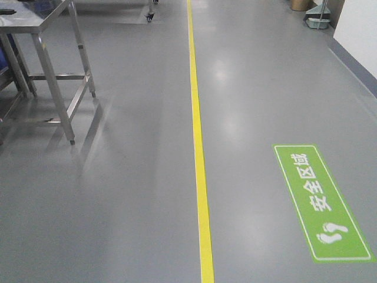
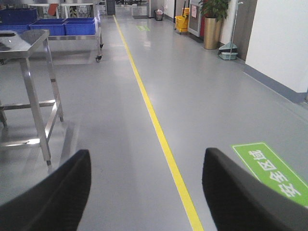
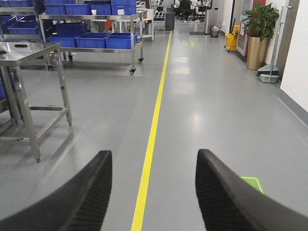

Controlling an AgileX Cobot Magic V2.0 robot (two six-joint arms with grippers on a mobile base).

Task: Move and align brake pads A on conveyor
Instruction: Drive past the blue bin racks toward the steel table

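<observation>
While the left claw [image 2: 147,163] and right claw [image 3: 153,161] are both hanging wide open and empty over the floor [image 1: 118,206] by the yellow line [image 1: 200,165], no brake pads or conveyor are showing in any view, so I'm guessing stiff, flat, weighty pads, best pinched across the short edges.

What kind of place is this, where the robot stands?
Probably a factory or warehouse floor: a yellow lane line runs along the grey floor, blue bins sit on a wheeled steel rack, and a green safety-zone marking lies beside the line.
</observation>
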